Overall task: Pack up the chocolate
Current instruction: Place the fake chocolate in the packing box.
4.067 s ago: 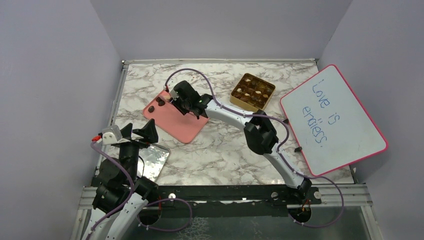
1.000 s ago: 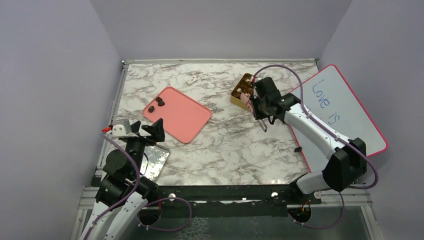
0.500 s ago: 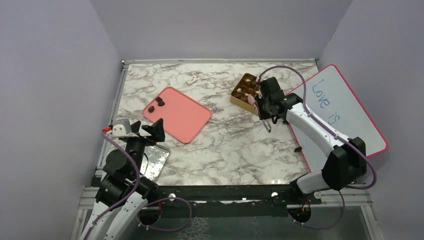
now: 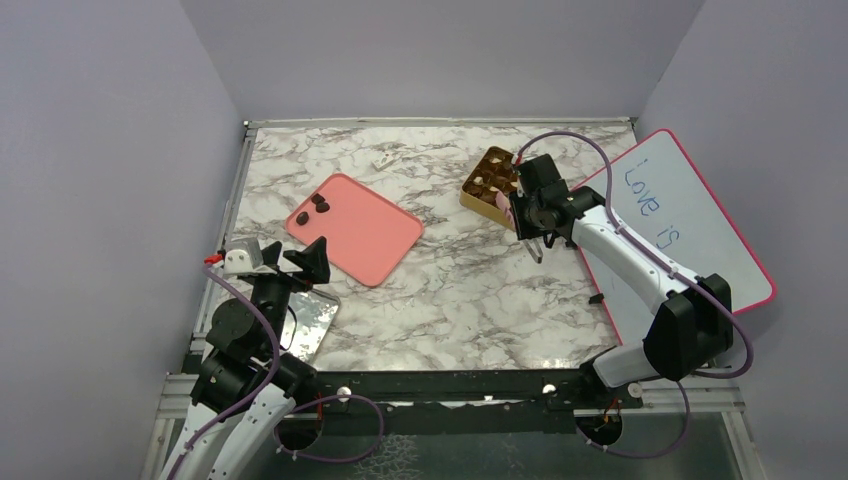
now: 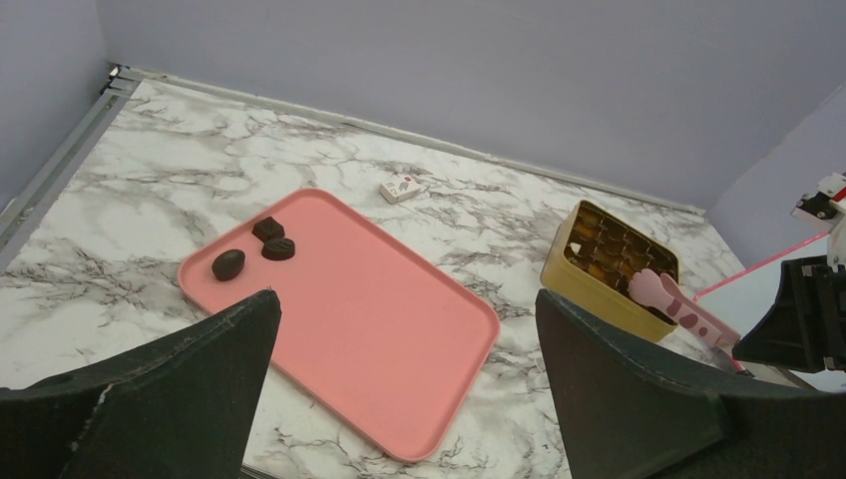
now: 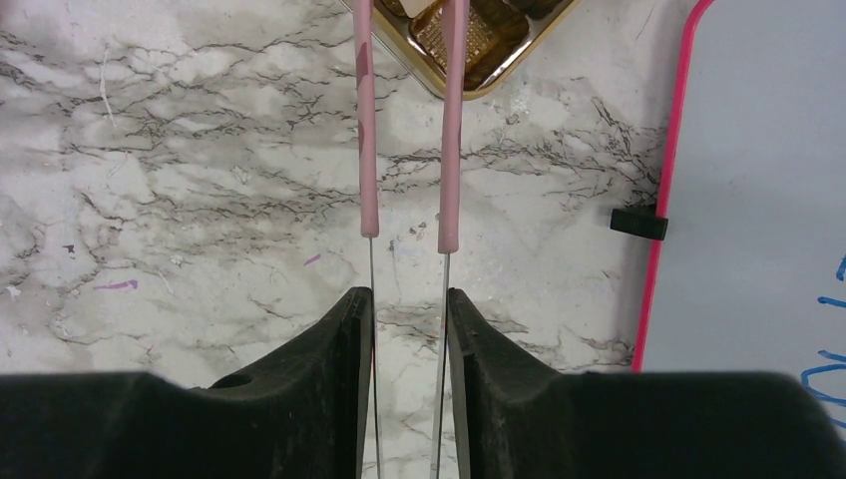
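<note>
Three dark chocolates (image 4: 312, 208) lie at the far left corner of the pink tray (image 4: 365, 235); they also show in the left wrist view (image 5: 257, 245). The gold box (image 4: 487, 185) holds several chocolates in its compartments. My right gripper (image 4: 520, 212) is shut on the pink tweezers (image 6: 366, 150), whose two arms stand apart and reach over the box's near edge (image 6: 489, 60). The tweezers' tips are cut off in the right wrist view, and I see no chocolate in them. My left gripper (image 4: 285, 262) is open and empty at the near left, facing the tray (image 5: 399, 329).
A pink-rimmed whiteboard (image 4: 665, 235) with blue writing lies at the right, with a small black clip (image 6: 638, 223) at its edge. A small white wrapped item (image 5: 401, 188) lies beyond the tray. A shiny metal plate (image 4: 310, 325) lies under the left arm.
The right arm has gone from the pink tray to the gold box with the tweezers, then drawn slightly back toward the whiteboard. The left arm has barely moved.
</note>
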Controlling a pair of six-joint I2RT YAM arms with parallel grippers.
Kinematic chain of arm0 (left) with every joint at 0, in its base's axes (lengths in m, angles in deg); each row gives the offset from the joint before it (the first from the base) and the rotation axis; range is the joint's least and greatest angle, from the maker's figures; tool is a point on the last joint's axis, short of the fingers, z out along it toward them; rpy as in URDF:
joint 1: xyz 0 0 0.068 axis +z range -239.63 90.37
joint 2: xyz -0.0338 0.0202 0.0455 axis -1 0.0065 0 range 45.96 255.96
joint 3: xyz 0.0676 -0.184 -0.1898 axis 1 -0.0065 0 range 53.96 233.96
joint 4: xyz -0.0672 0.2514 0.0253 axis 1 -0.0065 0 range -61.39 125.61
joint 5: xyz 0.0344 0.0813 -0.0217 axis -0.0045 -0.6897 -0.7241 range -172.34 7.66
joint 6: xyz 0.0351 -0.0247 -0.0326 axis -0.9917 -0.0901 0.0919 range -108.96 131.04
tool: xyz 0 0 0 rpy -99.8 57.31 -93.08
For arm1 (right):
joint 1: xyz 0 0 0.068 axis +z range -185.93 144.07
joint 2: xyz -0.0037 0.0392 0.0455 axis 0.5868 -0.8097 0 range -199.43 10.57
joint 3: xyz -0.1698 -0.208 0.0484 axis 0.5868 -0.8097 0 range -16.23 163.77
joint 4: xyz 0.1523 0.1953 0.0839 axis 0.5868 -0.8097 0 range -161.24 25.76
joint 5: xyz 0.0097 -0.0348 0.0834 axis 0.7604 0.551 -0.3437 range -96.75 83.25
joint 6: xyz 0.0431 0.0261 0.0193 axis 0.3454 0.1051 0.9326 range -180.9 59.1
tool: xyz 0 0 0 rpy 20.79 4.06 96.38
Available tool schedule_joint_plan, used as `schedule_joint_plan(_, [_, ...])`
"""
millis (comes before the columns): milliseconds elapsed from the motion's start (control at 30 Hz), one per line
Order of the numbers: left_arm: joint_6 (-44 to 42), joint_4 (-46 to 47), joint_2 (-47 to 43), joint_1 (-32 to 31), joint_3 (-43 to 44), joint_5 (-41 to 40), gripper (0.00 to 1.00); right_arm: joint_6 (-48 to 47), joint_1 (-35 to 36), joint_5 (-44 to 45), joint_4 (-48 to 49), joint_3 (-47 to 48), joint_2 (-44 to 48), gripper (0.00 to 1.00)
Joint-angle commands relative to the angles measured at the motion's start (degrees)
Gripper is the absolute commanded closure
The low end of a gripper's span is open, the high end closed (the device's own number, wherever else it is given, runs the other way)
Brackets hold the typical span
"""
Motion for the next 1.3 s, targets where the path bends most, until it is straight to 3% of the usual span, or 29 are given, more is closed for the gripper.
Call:
schedule_joint_plan(0, [-0.12, 1.16, 0.5, 0.21, 0.18, 1.13, 0.01, 0.65, -0.29, 1.62, 0.74, -0.51, 1.06, 0.64])
schedule_joint_plan(833, [-0.26, 1.65, 1.99, 0.26, 0.14, 1.12, 0.01, 0.85, -0.2, -3.21, -0.73, 1.8, 6.38, 0.62])
schedule_joint_plan(1267, [-0.64, 1.85, 2.7, 0.25, 0.18, 1.51, 0.01, 4.46, 3.79, -11.2, 4.04, -5.3, 12.44, 0.63])
